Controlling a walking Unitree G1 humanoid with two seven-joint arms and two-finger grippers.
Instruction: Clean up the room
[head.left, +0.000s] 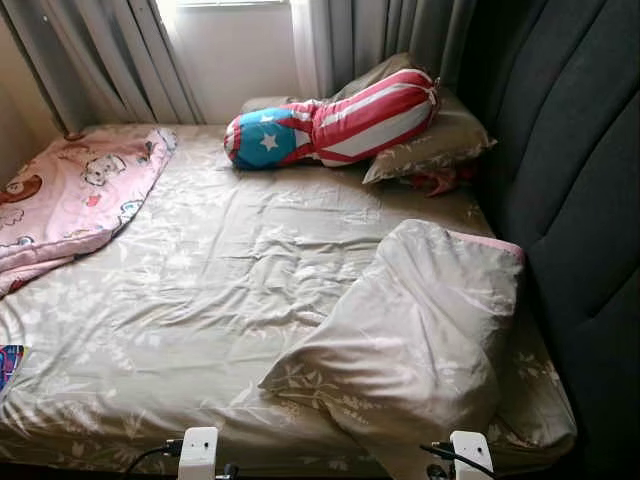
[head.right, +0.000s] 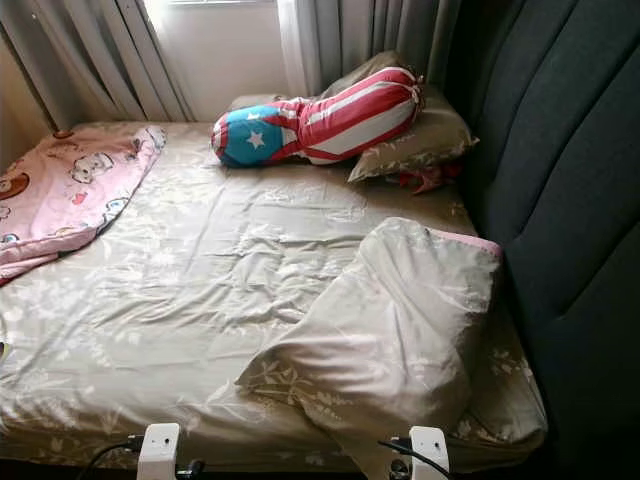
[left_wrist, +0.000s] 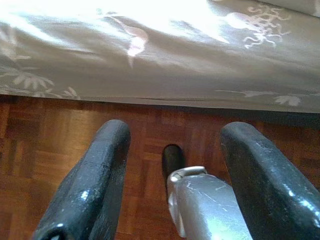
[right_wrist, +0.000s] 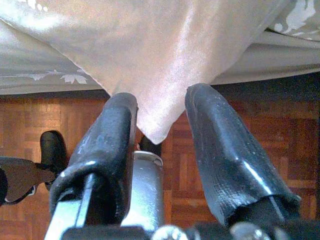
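Bed (head.left: 250, 290) with floral beige sheet sits in front of the robot, dark padded headboard (head.left: 570, 200) along its right side, grey curtains (head.left: 110, 60) and window at the far end. Beige pillow (head.left: 420, 330) lies rumpled on the near right part of the bed, one corner hanging over the near edge. Head views: pink cartoon-print blanket (head.left: 70, 200) bunched at far left, stars-and-stripes bolster (head.left: 330, 125) across the far end, resting on another beige pillow (head.left: 430, 145) against the headboard; small red item (head.left: 435, 180) just beside that pillow, can't tell what it is. Two white wrist mounts with black cables at the bottom edge, fingers not visible there.

Wrist views add the rest. Right gripper (right_wrist: 162, 112): fingers (right_wrist: 107, 145) spread, hanging pillow corner (right_wrist: 160, 100) drops between them; it looks to touch the inner faces near the tips, but can't tell for sure. No pinch. Left gripper (left_wrist: 172, 135): fingers (left_wrist: 100, 175) wide apart, holding nothing, pointing at the bed's side drape (left_wrist: 160, 60) with parquet floor (left_wrist: 50, 145) below. Robot's silver leg and dark foot show between the fingers in both wrist views.

A bit of colourful print (head.left: 8, 365) at the bed's left edge, unidentifiable.
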